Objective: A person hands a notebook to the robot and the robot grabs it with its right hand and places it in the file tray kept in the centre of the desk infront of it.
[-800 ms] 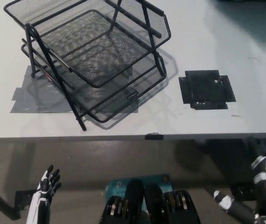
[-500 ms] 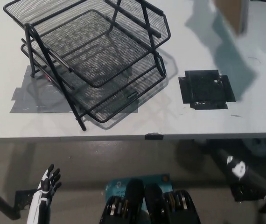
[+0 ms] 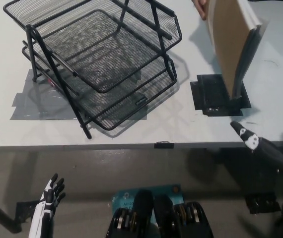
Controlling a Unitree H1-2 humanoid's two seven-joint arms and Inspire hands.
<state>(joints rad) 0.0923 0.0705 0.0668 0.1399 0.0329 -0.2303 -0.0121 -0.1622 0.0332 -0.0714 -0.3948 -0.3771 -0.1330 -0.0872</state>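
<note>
1. Here is the notebook (image 3: 230, 47), tan cover facing us, hanging edge-down and tilted over the far right part of the white desk (image 3: 131, 131).
2. A person's hand (image 3: 201, 7) pinches its top left corner right at the upper edge of the view; only a bit of that hand shows.
3. The notebook's lower end hangs over the black tape patch (image 3: 220, 95) on the desk.
4. The robot's black right hand (image 3: 275, 148) is up at the right edge, one white-tipped finger (image 3: 248, 138) pointing toward the notebook's lower end, near it but apart; it holds nothing, and the rest is too cut off to tell whether the hand is spread or curled.
5. The black wire-mesh file tray (image 3: 102, 59), stacked in tiers on a slanted frame, sits well to the left of those fingers, with grey tape (image 3: 37, 106) beneath it.
6. The white left hand (image 3: 49, 196) rests low at lower left, below the desk edge, its dark fingers loosely spread and holding nothing.
</note>
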